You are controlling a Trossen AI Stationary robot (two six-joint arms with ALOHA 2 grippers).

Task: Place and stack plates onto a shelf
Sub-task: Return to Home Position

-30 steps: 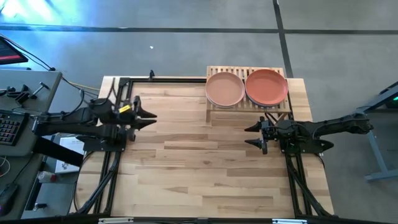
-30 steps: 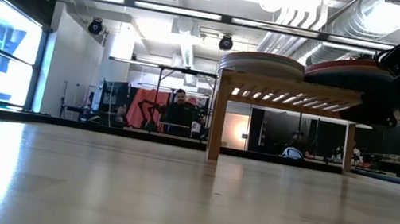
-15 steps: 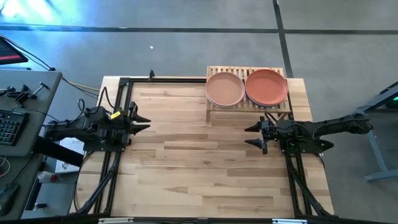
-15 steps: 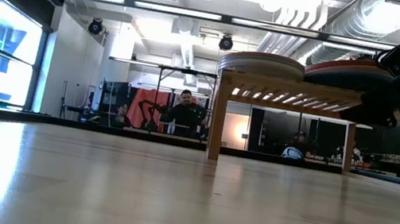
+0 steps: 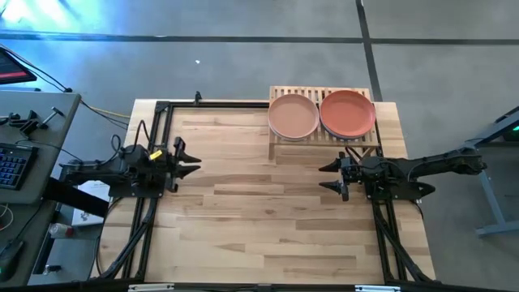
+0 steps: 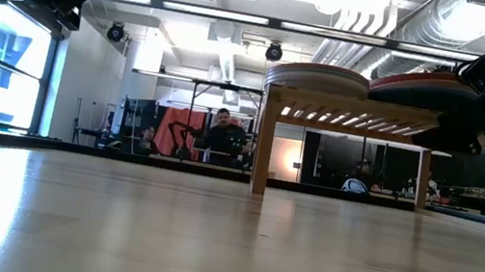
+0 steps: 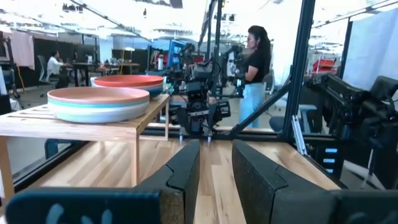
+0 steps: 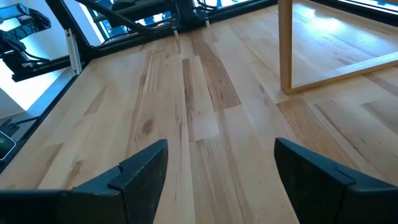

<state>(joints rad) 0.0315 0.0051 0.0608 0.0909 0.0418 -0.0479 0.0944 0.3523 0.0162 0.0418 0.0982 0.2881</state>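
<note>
The left end effector (image 5: 189, 159) is hovering over the left edge of the table (image 5: 243, 211), fingers parted narrowly and gripping nothing. The right end effector (image 5: 327, 177) is hanging spread wide and empty, just in front of the shelf (image 5: 280, 94). On it a pink-topped stack of plates (image 5: 293, 116) and an orange-topped stack (image 5: 348, 113) are sitting side by side. Homing well probably means retreating level, clear of the shelf legs. No readable writing is showing.

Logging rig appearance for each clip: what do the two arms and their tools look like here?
The left arm and right arm are both near-black, built of slim jointed segments. The left tool and right tool each have two flat, wedge-shaped matte black fingers. A small yellow label sits near the left wrist, and thin black cables loop beside that arm.
</note>
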